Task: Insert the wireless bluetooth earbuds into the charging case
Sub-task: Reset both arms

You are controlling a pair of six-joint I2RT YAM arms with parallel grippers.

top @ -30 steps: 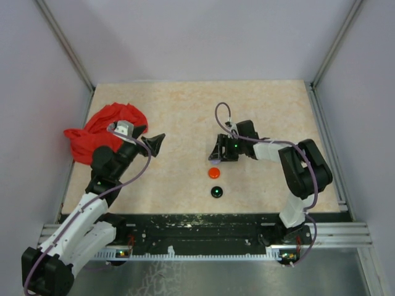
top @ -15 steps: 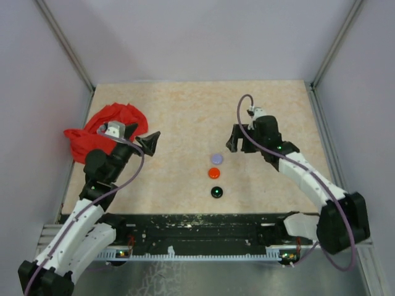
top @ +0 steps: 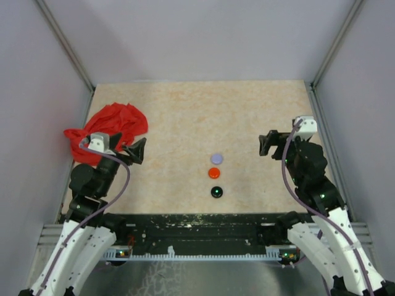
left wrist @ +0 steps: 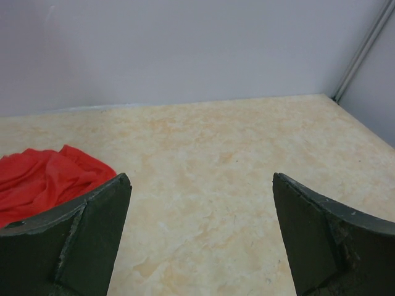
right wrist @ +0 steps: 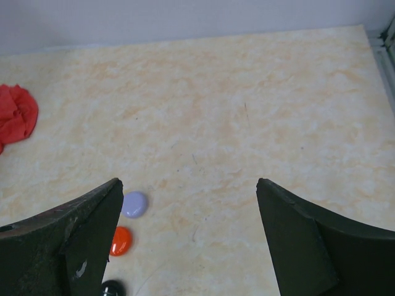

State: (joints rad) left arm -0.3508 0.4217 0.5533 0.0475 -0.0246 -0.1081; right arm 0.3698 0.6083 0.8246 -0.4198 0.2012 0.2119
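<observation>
Though glossy, three round discs [top: 213,172]

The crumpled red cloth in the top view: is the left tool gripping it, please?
No, the left tool hangs open beside the crumpled red cloth, holding nothing.

the left arm [top: 91,180] stood bent on its own side, wrist raised, left jaws spread wide and empty, pointing toward the middle. the right arm [top: 310,168] mirrored it, right jaws equally parted, gripping nothing, aimed leftward.
</observation>
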